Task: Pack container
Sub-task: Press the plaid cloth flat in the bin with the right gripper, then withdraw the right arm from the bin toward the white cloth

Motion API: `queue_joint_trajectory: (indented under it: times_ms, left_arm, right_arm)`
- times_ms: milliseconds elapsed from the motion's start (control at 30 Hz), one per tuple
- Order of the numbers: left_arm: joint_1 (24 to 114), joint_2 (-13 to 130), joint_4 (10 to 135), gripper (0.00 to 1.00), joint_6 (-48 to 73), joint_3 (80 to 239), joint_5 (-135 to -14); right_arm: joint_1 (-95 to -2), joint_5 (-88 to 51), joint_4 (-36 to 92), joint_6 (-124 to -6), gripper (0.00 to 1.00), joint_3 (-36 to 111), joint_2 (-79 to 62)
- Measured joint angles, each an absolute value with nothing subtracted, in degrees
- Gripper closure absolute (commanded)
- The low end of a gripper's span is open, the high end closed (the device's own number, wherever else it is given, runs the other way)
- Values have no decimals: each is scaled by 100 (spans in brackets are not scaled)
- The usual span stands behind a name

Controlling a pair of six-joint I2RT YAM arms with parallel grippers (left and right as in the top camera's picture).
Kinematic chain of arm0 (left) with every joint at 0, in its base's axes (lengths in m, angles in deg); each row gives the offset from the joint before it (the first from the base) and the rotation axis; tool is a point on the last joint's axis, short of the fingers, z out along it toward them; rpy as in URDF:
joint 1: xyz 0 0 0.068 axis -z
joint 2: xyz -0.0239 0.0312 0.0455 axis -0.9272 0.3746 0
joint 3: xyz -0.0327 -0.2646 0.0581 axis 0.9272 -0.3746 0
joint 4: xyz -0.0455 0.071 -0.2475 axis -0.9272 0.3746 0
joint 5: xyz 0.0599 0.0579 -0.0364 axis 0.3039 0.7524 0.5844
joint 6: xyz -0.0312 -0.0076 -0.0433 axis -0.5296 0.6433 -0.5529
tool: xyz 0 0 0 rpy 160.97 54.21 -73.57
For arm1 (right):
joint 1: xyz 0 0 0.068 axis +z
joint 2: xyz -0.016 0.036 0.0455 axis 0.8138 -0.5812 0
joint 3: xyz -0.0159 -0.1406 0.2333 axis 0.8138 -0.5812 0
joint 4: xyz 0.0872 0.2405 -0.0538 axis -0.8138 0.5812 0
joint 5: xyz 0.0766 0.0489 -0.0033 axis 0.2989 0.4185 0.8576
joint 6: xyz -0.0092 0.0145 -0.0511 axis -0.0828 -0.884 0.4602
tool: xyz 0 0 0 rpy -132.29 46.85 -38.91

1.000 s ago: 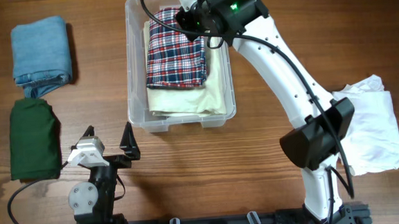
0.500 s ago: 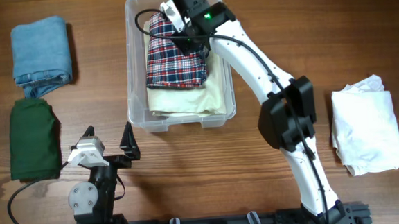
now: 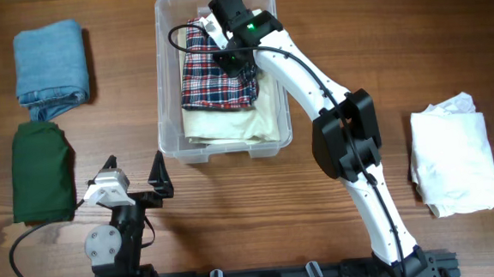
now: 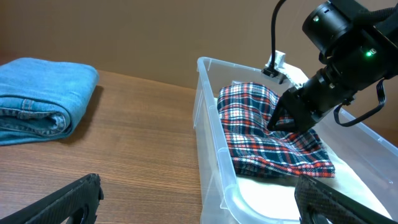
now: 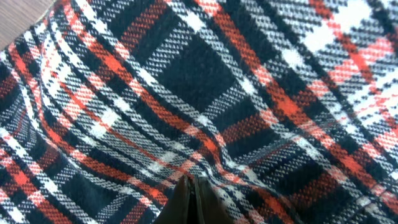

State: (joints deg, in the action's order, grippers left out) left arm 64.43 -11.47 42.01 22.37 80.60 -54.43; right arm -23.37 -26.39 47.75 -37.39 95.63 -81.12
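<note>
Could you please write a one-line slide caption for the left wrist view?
Right end effector closed on the plaid cloth inside the clear container, folded jeans outside it.

Wooden desk (image 3: 233, 199), mid-brown, grain running left to right with darker streaks, matte surface. It fills the overhead view edge to edge. Left wrist view: the desk's far edge meets a plain tan-brown backdrop (image 4: 124, 31), flat and unmarked; wall or board, cannot tell. Light even and soft, from above, shadows short and faint.
</note>
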Motion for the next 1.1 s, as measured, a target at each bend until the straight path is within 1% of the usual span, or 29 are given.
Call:
queue_joint_trajectory:
  times_ms: [100, 133, 167, 200, 233, 267, 367, 400, 433, 467, 567, 633, 667, 733, 933, 1100]
  left_arm:
    - [6443, -1147, 4201, 0, 2237, 8060, -5443]
    - [6443, -1147, 4201, 0, 2237, 8060, -5443]
    - [6443, -1147, 4201, 0, 2237, 8060, -5443]
    - [6443, -1147, 4201, 0, 2237, 8060, -5443]
    - [6443, -1147, 4201, 0, 2237, 8060, -5443]
    - [6443, -1147, 4201, 0, 2237, 8060, -5443]
    - [6443, -1147, 4201, 0, 2237, 8060, -5443]
    - [6443, -1147, 4201, 0, 2237, 8060, -5443]
    - [6443, -1147, 4201, 0, 2237, 8060, -5443]
    - [6443, -1147, 4201, 0, 2237, 8060, -5443]
    - [6443, -1147, 4201, 0, 2237, 8060, -5443]
    - [6443, -1147, 4201, 0, 2237, 8060, -5443]
    - [6443, -1147, 4201, 0, 2237, 8060, -5441]
    - [6443, -1147, 4201, 0, 2237, 8060, -5443]
    - [6443, -1147, 4201, 0, 2237, 8060, -5443]
    - [6443, -1147, 4201, 0, 2237, 8060, -5443]
  right_arm:
    - [-2337, -2639, 4843, -3741, 96, 9572, -8099]
    - [-2337, -2639, 4871, -3741, 94, 9572, -8083]
    - [-2337, -2641, 4908, -3743, 89, 9572, -8055]
    - [-2337, -2646, 4959, -3750, 74, 9572, -8003]
    - [-2337, -2657, 5007, -3757, 64, 9570, -7948]
    - [-2339, -2659, 5066, -3807, 59, 9566, -7845]
    - [-2348, -2659, 5195, -3899, 51, 9553, -7434]
    - [-2355, -2659, 5236, -3942, 46, 9553, -7214]
    - [-2366, -2657, 5308, -3982, 39, 9550, -6967]
    - [-2379, -2657, 5391, -4045, 28, 9550, -6678]
    - [-2477, -2652, 5765, -4301, 23, 9550, -5858]
    - [-2628, -2650, 6102, -4541, 9, 9553, -5369]
    - [-2746, -2633, 6270, -4688, 4, 9557, -5139]
    - [-3015, -2521, 6585, -4900, 0, 9566, -4842]
    - [-4171, -2209, 7361, -5632, 0, 9566, -4414]
    - [-5330, -1916, 8132, -6132, 0, 9563, -4221]
